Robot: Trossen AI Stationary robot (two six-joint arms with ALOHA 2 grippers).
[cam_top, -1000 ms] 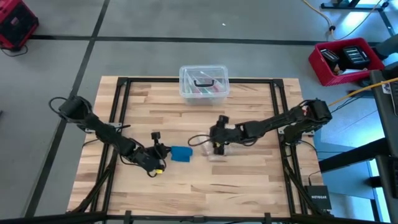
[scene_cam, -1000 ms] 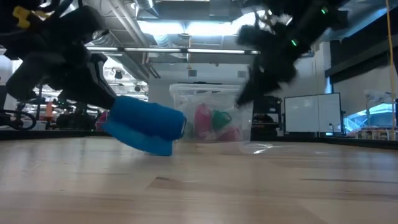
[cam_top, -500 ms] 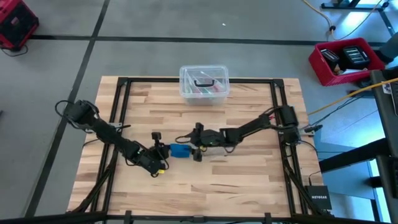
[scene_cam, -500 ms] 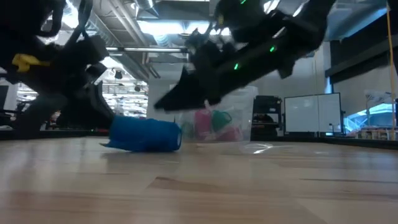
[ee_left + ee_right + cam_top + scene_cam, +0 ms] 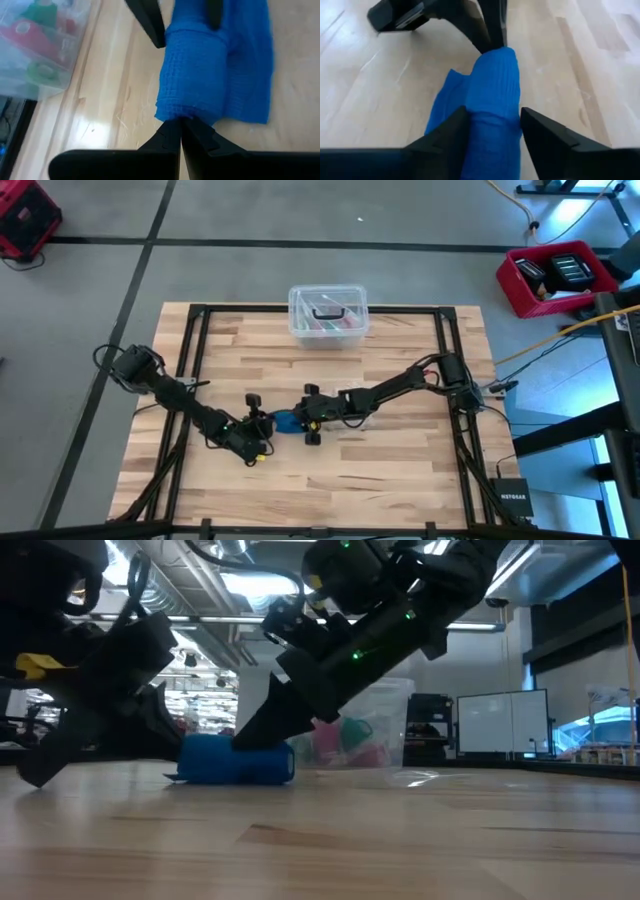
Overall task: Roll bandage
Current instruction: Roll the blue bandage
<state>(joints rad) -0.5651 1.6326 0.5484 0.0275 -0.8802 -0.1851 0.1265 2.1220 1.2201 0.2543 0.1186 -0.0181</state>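
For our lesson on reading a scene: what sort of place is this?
Probably a robotics lab or workshop: a bare wooden table on a concrete floor, exposed ceiling ducts, and red equipment crates beside the rig.

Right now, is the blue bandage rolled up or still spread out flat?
Mostly rolled. The bandage forms a thick roll lying on the table, with one loose flap beside it. The right gripper straddles it.

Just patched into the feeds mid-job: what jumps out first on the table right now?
The blue bandage, mostly rolled, lies mid-table with both tools on it. The left tool is shut on one end of the roll, while the right tool straddles the other end, fingers on either side. A clear lidded box with colourful contents sits at the far edge.
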